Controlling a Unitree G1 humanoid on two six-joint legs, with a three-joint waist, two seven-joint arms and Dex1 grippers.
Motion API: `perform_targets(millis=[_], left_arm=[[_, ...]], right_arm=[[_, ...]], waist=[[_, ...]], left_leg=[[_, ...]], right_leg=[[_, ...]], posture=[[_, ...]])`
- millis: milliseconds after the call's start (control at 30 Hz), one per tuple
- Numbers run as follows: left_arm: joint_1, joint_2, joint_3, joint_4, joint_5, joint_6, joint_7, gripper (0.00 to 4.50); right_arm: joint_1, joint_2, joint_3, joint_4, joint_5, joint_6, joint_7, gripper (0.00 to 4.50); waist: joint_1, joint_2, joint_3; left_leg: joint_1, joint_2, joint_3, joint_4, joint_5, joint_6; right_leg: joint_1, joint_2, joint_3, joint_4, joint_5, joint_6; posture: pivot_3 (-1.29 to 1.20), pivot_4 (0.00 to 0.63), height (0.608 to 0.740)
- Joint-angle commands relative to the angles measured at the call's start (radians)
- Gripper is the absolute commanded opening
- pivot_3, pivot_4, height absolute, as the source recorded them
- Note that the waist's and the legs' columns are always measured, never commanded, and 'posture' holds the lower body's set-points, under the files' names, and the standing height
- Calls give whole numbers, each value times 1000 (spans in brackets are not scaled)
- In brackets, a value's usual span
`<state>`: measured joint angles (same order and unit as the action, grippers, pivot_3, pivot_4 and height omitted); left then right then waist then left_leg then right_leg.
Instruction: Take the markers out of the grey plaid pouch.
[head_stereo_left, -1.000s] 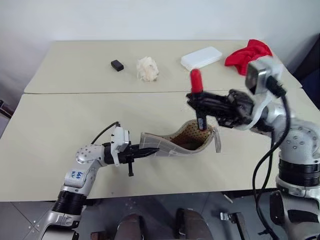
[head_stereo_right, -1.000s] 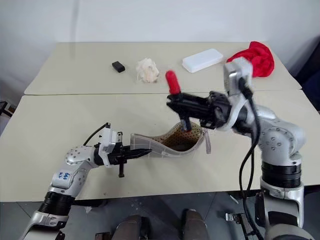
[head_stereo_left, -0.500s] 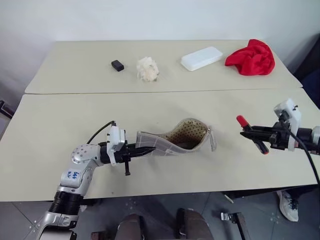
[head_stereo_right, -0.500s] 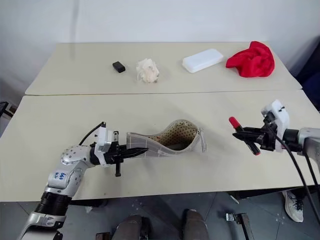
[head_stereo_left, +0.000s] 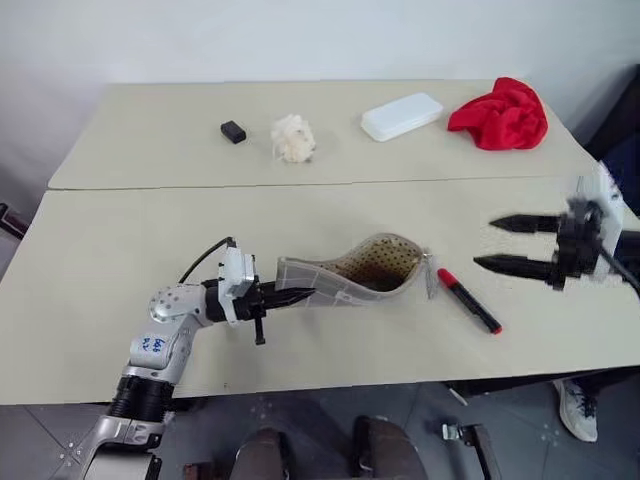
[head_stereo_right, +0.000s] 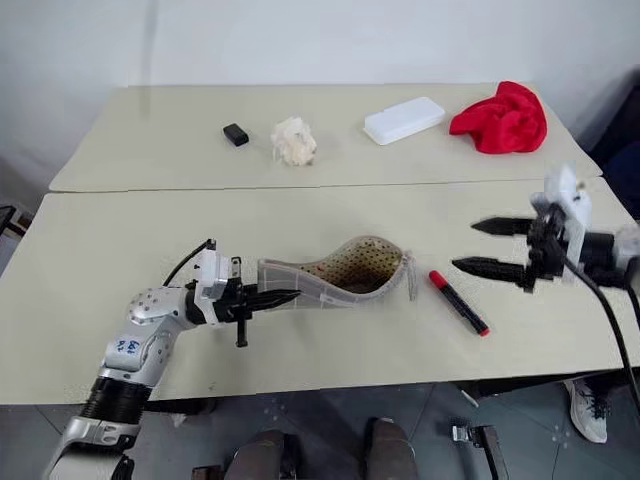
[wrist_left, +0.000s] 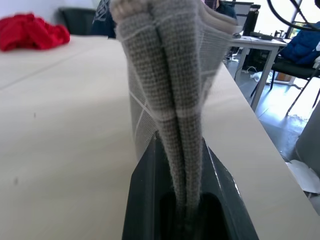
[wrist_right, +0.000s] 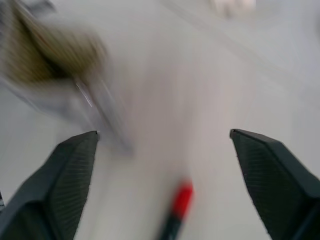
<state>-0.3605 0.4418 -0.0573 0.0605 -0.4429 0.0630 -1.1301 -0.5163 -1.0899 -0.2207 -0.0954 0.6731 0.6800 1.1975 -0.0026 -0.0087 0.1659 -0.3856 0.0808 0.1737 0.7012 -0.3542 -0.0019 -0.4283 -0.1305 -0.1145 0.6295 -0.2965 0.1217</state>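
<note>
On the near desk (head_stereo_left: 120, 240), the grey plaid pouch (head_stereo_left: 355, 280) lies with its mouth open toward the right. The left gripper (head_stereo_left: 300, 295) is closed on the pouch's left end. A red-capped marker (head_stereo_left: 468, 300) lies just beside the mouth. The right gripper (head_stereo_left: 500, 243) hovers near the marker, its fingers wide apart and empty.

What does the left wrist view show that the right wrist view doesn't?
Left wrist view alone: the left gripper, its jaws shut on the closed end of the grey plaid fabric pouch, the crumpled red cloth far off, and office furniture beyond the table edge.

Right wrist view alone: the right gripper with jaws wide apart above the red-capped black marker lying loose, and the pouch's open mouth.

Both share the pouch and the beige table.
</note>
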Motion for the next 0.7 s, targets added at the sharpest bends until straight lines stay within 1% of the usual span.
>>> perform_targets(millis=[33,167,200,233,333,367,433,500,633,700], left_arm=[[-10,-5,-2,15,16,-28,-8,0],[-20,-13,-12,37,34,-49,-13,0],[-22,-15,-12,41,38,-54,-11,0],[-24,-18,-12,45,39,-56,-9,0],[-30,-27,-13,53,42,-67,-7,0],[-31,-28,-13,56,42,-69,-7,0],[-35,-35,-17,60,47,-73,-7,0],[-37,-39,-18,64,49,-76,-10,0],[-39,-44,-20,67,49,-75,-12,0],[-39,-45,-21,67,49,-75,-12,0]], right_arm=[[-108,-3,50,-110,44,54,12,3225],[-199,18,183,-225,18,64,34,1882],[-211,22,211,-250,9,71,31,1620],[-220,28,239,-273,0,77,27,1211],[-253,78,330,-326,-44,101,-29,203],[-260,91,351,-334,-62,104,-44,15],[-281,91,484,-351,-217,67,-69,15],[-301,88,572,-367,-302,59,-65,15],[-371,169,643,-370,-364,133,-112,15],[-389,184,670,-371,-392,151,-113,15]], waist=[[0,0,0],[4,-1,0],[5,0,0],[5,-1,0],[2,0,0],[1,0,0],[2,0,0],[1,0,0],[-1,0,0],[-2,0,0]], left_leg=[[0,0,0,0,0,0],[-1,-1,-1,0,0,0],[-1,-1,-1,0,0,1],[-2,-1,-1,0,0,1],[-2,-1,-1,0,0,1],[-2,-1,-1,0,0,1],[-2,-1,-1,1,0,1],[-2,-1,-1,1,0,1],[-2,-1,-1,1,0,1],[-2,0,-1,1,0,0]], right_leg=[[0,0,0,0,0,0],[0,-1,-1,-1,0,0],[0,-1,-1,-1,0,0],[0,-1,-1,-1,0,0],[0,-1,-1,-1,0,0],[0,-1,-1,0,0,0],[0,-1,-1,0,0,0],[0,-1,-2,0,0,0],[-1,-1,-2,0,0,0],[-1,-1,-2,1,0,0]], posture=[[0,150,740],[0,150,740],[0,150,740],[0,150,740],[0,150,740],[0,150,740],[0,150,740],[0,150,740],[0,150,740],[0,150,740]])
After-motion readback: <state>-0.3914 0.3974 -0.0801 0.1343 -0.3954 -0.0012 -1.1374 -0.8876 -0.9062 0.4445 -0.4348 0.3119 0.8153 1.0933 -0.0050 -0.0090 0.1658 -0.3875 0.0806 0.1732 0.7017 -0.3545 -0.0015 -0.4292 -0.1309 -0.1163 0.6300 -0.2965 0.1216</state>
